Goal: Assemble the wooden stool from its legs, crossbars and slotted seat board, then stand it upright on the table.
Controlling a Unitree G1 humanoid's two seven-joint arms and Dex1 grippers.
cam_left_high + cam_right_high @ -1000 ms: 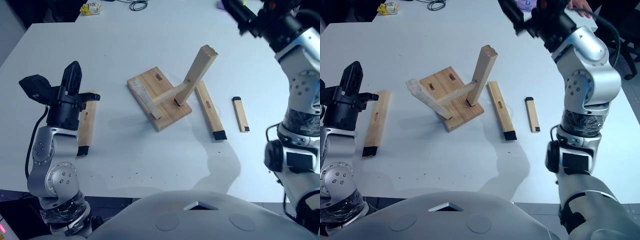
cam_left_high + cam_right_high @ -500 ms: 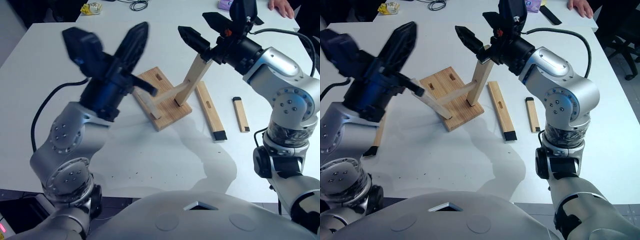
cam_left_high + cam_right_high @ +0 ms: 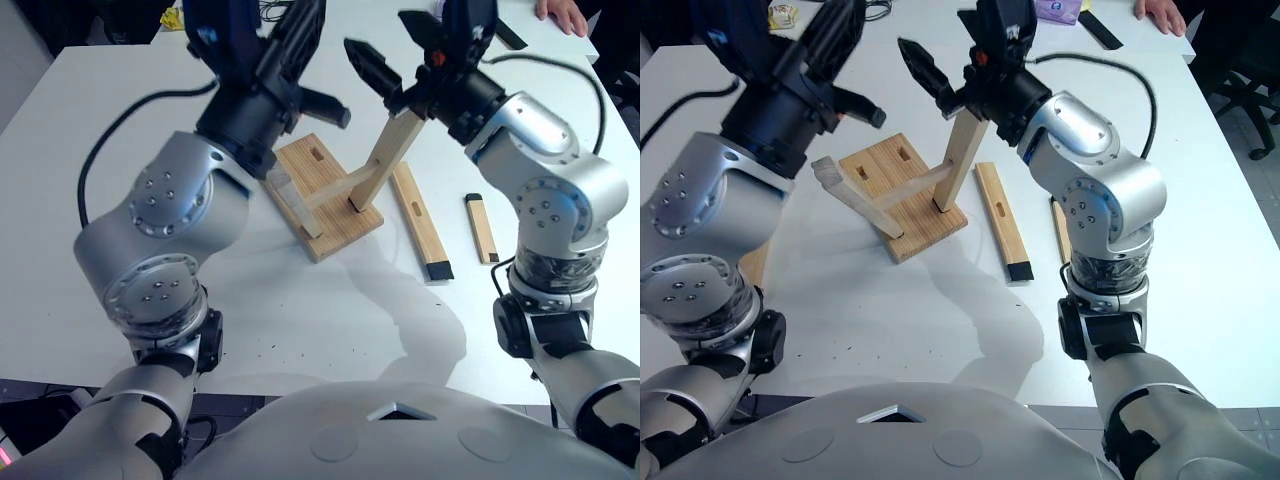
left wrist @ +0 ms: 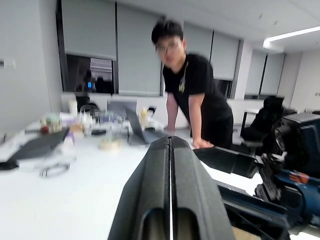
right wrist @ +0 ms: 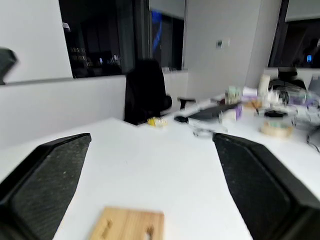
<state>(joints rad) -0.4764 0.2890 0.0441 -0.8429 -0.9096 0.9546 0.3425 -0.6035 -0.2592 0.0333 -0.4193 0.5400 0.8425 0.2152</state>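
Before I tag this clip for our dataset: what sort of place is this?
Probably an open-plan office or lab workspace: a large white table, desk clutter of cables and small supplies farther back, and a black office chair against partition walls.

A standing leg blocks the middle, its top just under the wide-spread right claw; a loose leg and crossbar lie rightward; the near counter gives passage.
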